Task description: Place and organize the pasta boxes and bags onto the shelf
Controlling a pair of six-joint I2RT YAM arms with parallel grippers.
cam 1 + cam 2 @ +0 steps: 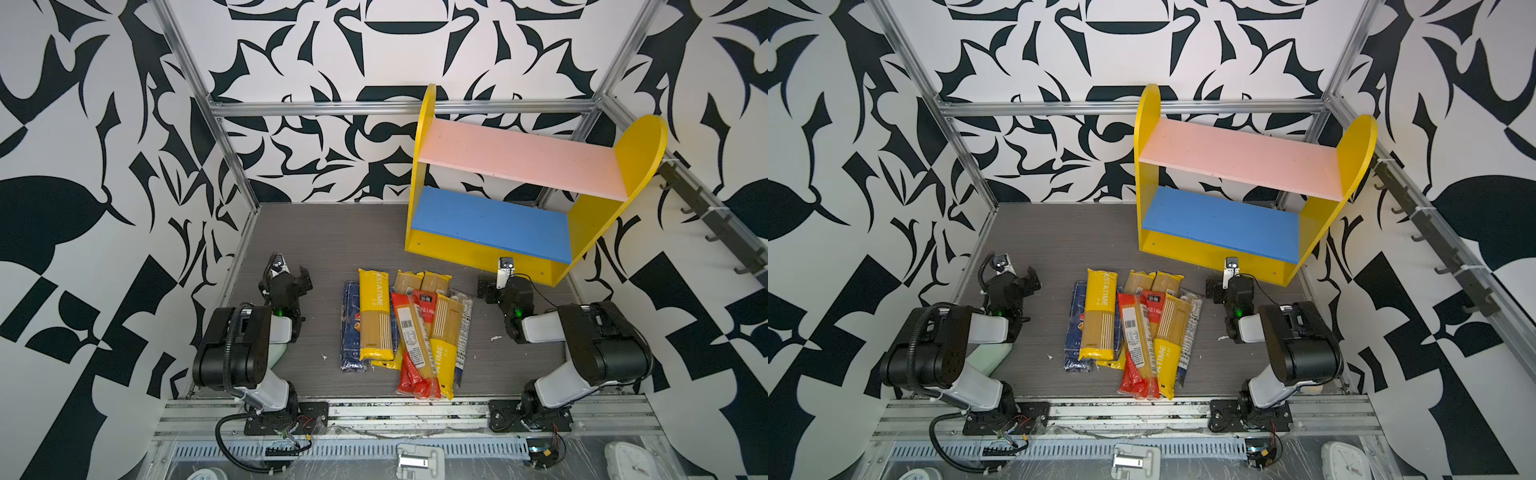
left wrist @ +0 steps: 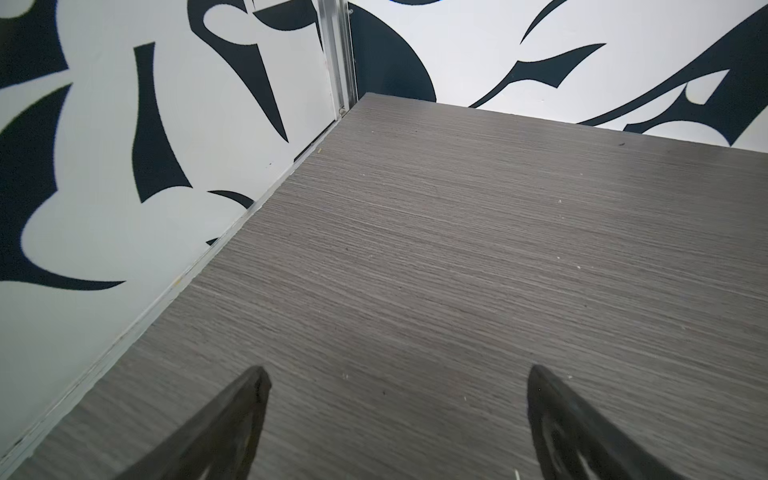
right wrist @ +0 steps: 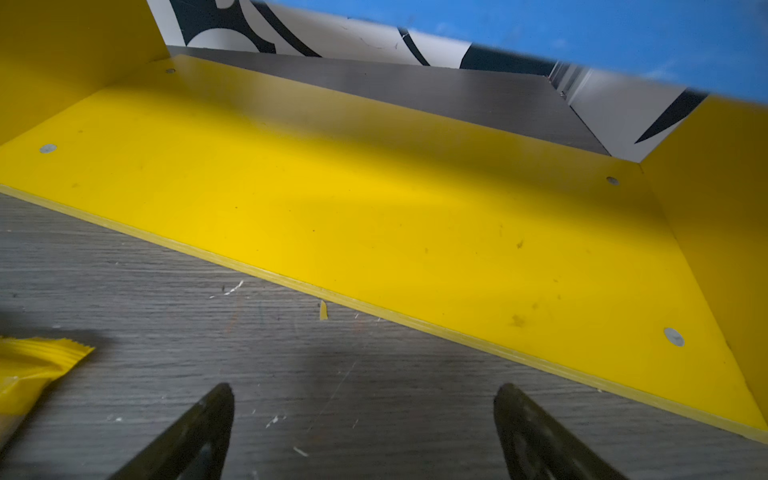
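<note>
The bags lie in an overlapping pile mid-table in both top views: a yellow-ended spaghetti bag (image 1: 375, 316) (image 1: 1098, 320), a red-ended one (image 1: 415, 345), another yellow-ended one (image 1: 444, 332) and a dark-ended one (image 1: 463, 328) on the right. A dark blue pasta box (image 1: 351, 328) lies partly under the left yellow bag. The shelf (image 1: 494, 222) (image 1: 1221, 220) stands at the back right with its pink and blue boards bare. My left gripper (image 1: 293, 274) (image 2: 399, 374) is open over bare table, left of the pile. My right gripper (image 1: 496, 278) (image 3: 363, 390) is open just before the shelf's yellow base (image 3: 374, 199).
Patterned walls with aluminium posts close in the table on three sides. A black hook rail (image 1: 706, 208) runs along the right wall. Small white scraps (image 1: 494, 337) dot the table. One yellow bag end (image 3: 33, 361) shows beside the right gripper.
</note>
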